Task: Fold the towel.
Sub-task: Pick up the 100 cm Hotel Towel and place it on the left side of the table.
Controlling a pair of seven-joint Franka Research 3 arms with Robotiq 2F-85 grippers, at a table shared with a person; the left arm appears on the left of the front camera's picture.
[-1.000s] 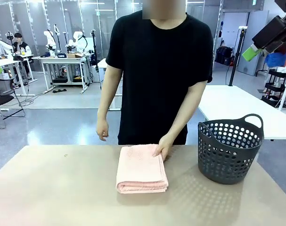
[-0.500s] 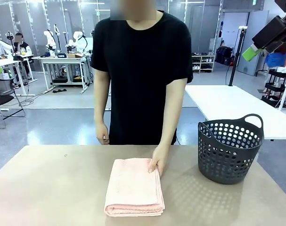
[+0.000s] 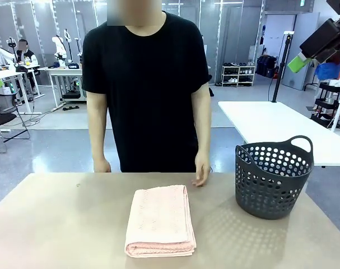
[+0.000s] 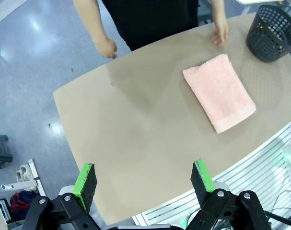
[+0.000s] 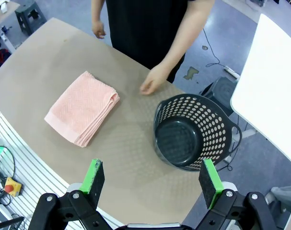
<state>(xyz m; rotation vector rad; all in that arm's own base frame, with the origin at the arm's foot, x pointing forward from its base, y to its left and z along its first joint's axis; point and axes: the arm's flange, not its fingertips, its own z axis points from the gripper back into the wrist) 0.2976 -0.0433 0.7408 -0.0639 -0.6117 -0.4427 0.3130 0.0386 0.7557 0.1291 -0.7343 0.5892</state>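
Lying folded into a thick rectangle, the towel [image 3: 160, 221] rests flat on the tan table [image 3: 57, 224], near the middle of it, with its folded layers stacked at the edge nearest the robot. Seen from the left wrist, the left gripper [image 4: 143, 181] hangs high above the table's near edge with its jaws spread wide and nothing between its green pads [image 4: 84, 179]; the towel [image 4: 219, 92] lies well apart from it, farther across the table toward the dark basket [image 4: 273, 25]. Seen from the right wrist, the right gripper [image 5: 153, 179] is likewise raised and wide open, holding nothing; the towel [image 5: 83, 108] sits well away from it on one side, while the perforated dark grey basket [image 5: 192, 132] stands upright on the table almost straight ahead of its fingers. A person in a black shirt stands at the far side, one hand [image 3: 201, 176] hanging over the table just beyond the towel's far corner, apart from it, the other hand [image 3: 102, 166] at the table's far edge.
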